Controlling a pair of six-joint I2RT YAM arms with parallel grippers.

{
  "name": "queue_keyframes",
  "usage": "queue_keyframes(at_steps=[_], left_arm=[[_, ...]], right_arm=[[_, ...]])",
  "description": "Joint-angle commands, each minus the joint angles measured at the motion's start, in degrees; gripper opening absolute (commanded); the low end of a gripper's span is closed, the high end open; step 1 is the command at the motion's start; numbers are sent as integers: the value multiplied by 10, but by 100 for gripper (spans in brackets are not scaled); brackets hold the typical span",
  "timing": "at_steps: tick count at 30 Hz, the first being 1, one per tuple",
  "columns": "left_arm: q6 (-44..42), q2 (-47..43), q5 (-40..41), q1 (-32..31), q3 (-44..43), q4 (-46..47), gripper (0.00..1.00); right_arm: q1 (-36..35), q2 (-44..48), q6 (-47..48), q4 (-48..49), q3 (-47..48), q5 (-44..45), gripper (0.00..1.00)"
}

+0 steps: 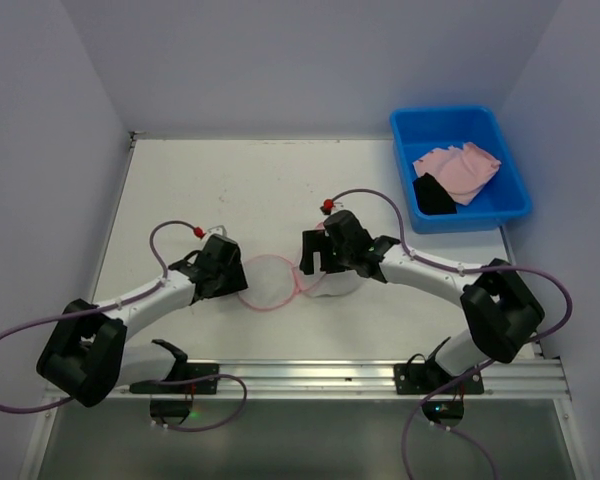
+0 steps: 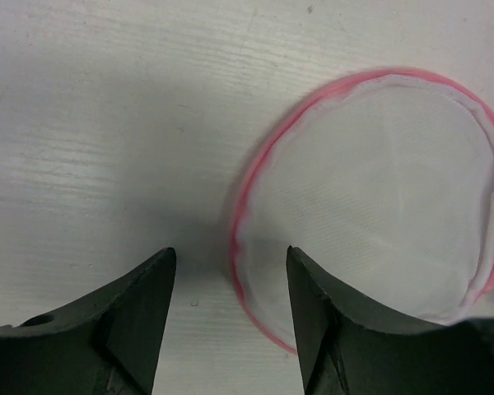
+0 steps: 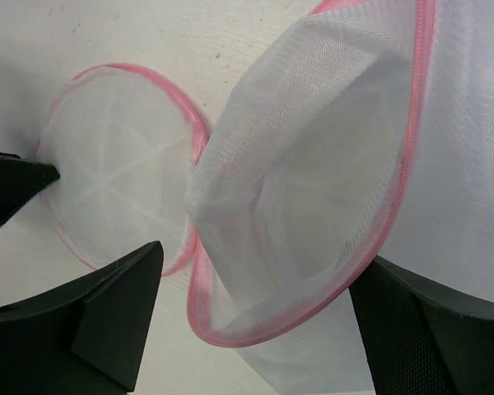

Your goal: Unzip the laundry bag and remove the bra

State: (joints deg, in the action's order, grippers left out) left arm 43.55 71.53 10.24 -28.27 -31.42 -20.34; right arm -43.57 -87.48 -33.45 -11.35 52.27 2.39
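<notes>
Counting from the overhead view, I get one laundry bag [image 1: 270,285], one bra [image 1: 458,168], one blue bin [image 1: 470,215], one small black piece [image 1: 435,195] and two arms, each with its tool.

The bag lies unzipped near the middle of the bench [image 1: 230,190], a little toward 6 o'clock. It is spread into two pink-rimmed halves that touch: a flat half [image 2: 379,189] on the 9 o'clock side and a domed half [image 3: 313,164] on the 3 o'clock side. The bra is out of the bag, crumpled inside the bin at about 1 o'clock on the bench, with the black piece just beside it toward 7 o'clock.

My left tool [image 2: 229,251] has its jaws parted about halfway and grips nothing. The pink rim of the flat half runs through the gap between them, with bare bench showing on its 9 o'clock side.

My right tool [image 3: 259,263] is spread wide and straddles the domed half. The mesh lies against one finger [image 3: 428,329], while the other finger [image 3: 90,321] sits just beside the pink rim. The jaws are not clamped on the mesh.
</notes>
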Motion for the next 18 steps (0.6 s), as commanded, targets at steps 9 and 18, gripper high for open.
queue_keyframes(at_steps=[9,18], left_arm=[[33,70,-21,11,16,58,19],[-6,26,56,24,-61,-31,0]], right_arm=[[0,30,2,42,-19,-20,91],[34,141,35,-4,-22,8,92]])
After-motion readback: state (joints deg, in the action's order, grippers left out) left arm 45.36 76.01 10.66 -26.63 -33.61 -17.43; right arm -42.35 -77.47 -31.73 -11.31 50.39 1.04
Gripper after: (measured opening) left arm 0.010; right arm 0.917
